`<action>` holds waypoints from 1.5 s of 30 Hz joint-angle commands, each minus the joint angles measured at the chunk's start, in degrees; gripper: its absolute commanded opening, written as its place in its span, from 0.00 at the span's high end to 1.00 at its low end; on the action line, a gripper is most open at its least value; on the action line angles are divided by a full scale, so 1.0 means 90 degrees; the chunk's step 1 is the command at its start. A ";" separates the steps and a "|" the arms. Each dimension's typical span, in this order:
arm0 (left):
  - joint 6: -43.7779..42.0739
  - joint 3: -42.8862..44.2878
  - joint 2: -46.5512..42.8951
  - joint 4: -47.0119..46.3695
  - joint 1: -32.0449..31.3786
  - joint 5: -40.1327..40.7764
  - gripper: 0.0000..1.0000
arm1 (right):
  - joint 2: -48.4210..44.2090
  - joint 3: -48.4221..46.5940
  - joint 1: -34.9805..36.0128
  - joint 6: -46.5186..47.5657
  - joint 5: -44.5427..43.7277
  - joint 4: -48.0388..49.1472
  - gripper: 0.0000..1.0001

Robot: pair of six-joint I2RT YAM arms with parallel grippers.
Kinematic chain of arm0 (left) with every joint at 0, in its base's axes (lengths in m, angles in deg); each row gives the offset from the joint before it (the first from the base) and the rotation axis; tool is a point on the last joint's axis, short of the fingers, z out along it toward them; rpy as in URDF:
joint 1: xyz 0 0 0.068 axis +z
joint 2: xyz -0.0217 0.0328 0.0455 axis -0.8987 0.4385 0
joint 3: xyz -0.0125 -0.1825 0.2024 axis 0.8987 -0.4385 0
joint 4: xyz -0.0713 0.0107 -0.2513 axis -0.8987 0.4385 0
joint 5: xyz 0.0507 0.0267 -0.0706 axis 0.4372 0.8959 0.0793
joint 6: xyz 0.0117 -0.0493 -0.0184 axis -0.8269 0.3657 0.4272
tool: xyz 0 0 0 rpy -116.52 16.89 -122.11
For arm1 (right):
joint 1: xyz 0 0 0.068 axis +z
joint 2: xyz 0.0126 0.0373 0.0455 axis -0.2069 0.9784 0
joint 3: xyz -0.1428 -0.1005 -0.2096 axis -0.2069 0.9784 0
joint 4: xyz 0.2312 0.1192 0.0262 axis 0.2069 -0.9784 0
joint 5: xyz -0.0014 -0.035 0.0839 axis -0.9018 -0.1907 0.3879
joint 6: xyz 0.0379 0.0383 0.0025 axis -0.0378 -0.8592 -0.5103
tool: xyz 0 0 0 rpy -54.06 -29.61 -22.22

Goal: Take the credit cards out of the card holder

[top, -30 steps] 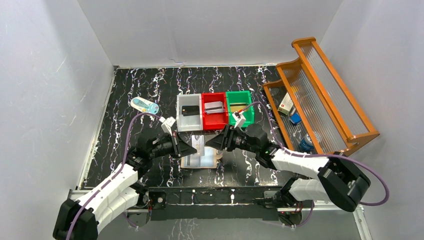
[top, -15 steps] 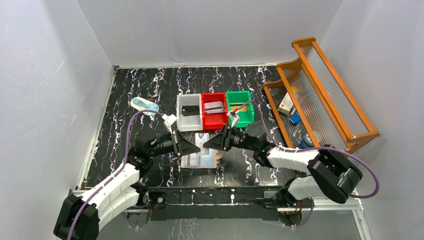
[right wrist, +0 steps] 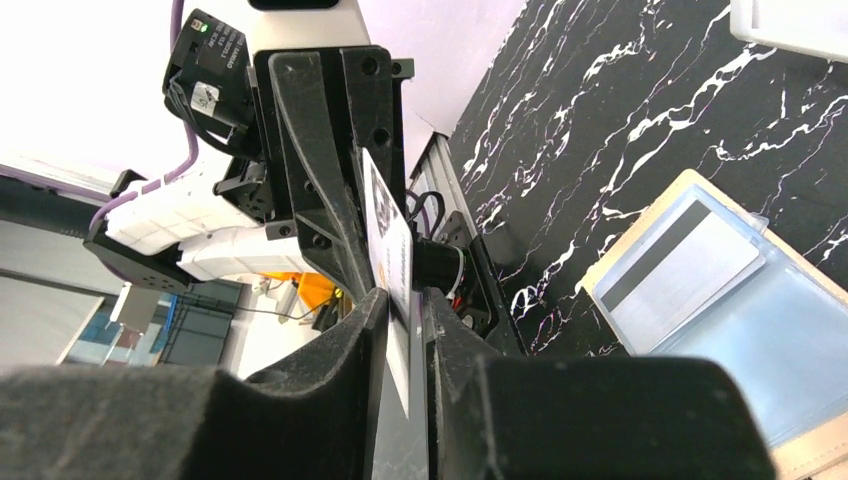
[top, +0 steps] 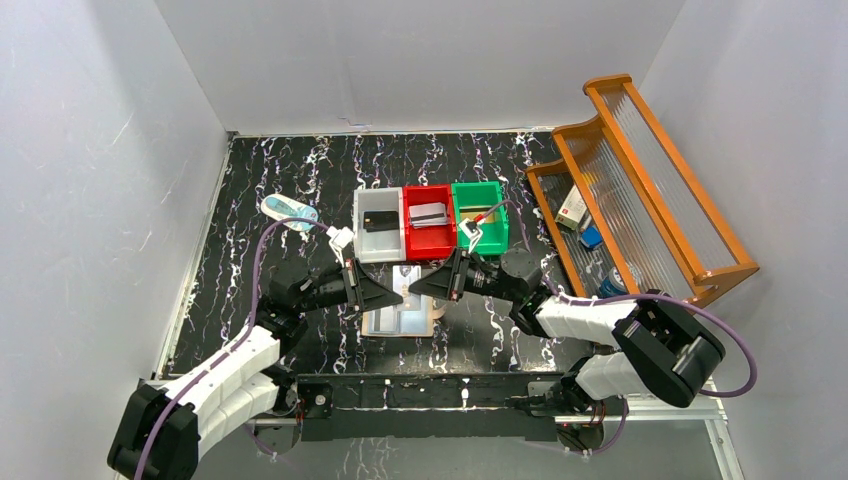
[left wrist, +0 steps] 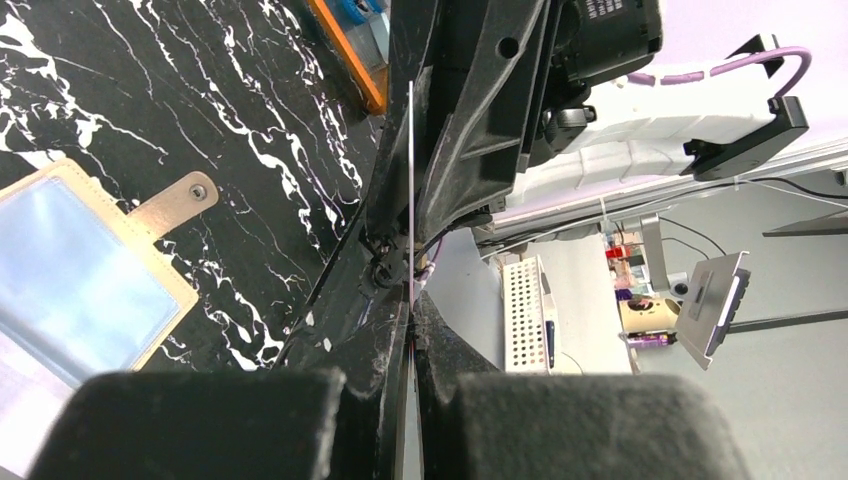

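Handover looks to be the step in hand. From above, the left gripper (top: 391,292) and right gripper (top: 413,286) meet tip to tip just over the open card holder (top: 400,320), which lies flat on the table in front of both arms. To do this well, I judge that one pincer should let go only once the other grips firmly. The receiving arm should then draw straight along the card's plane, so that it neither bends nor slips.

In the left wrist view, the held card (left wrist: 410,170) shows edge-on as a thin line. It runs from the narrow slot between the left pincer's own fingers up into the right one's closing jaws, and only the left looks pinched on it. The card holder lies below and to the left, its snap tab (left wrist: 176,200) pointing outward, apart from both pincers.

In the right wrist view, the right fingers (right wrist: 330,400) close around the held card's lower edge, and its printed face rests against the left pincer. A striped card (right wrist: 680,262) sits in a holder pocket, well apart.
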 commanded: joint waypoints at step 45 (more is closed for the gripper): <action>-0.4083 0.2247 -0.1642 0.6213 0.0000 0.5970 0.02 | -0.1277 -0.2291 -0.0246 0.3826 -0.3651 -0.5786 1.00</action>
